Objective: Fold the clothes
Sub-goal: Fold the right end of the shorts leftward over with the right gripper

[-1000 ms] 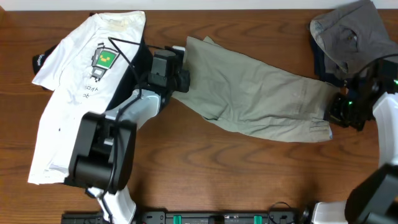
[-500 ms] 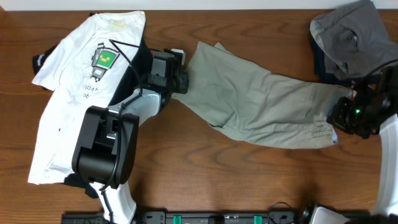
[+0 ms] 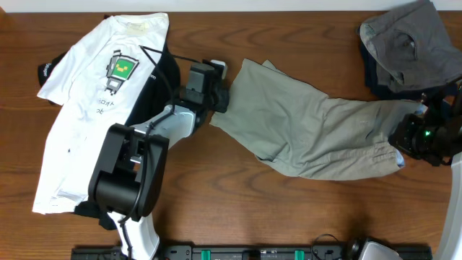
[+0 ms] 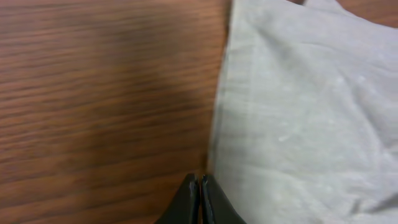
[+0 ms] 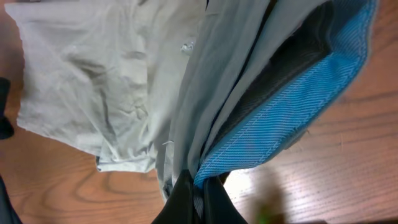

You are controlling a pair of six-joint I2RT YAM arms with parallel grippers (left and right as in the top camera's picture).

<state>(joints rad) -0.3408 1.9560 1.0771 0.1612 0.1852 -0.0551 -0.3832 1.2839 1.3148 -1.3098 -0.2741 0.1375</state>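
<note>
A pair of pale khaki trousers (image 3: 310, 126) lies stretched across the middle of the wooden table. My left gripper (image 3: 220, 97) is shut on the trousers' left end; in the left wrist view the closed fingers (image 4: 200, 185) meet at the edge of the khaki cloth (image 4: 298, 112). My right gripper (image 3: 401, 141) is shut on the right end. In the right wrist view its fingers (image 5: 199, 186) pinch the waistband with its blue lining (image 5: 292, 93), and the bunched khaki cloth (image 5: 93, 74) hangs beyond.
A white T-shirt (image 3: 86, 108) with a green print lies flat at the left, with a black garment (image 3: 170, 68) under its right edge. A crumpled grey garment (image 3: 408, 40) sits on dark cloth at the back right corner.
Both grippers have moved to the right, dragging the trousers with them across the table. The left end has come away from the T-shirt.
</note>
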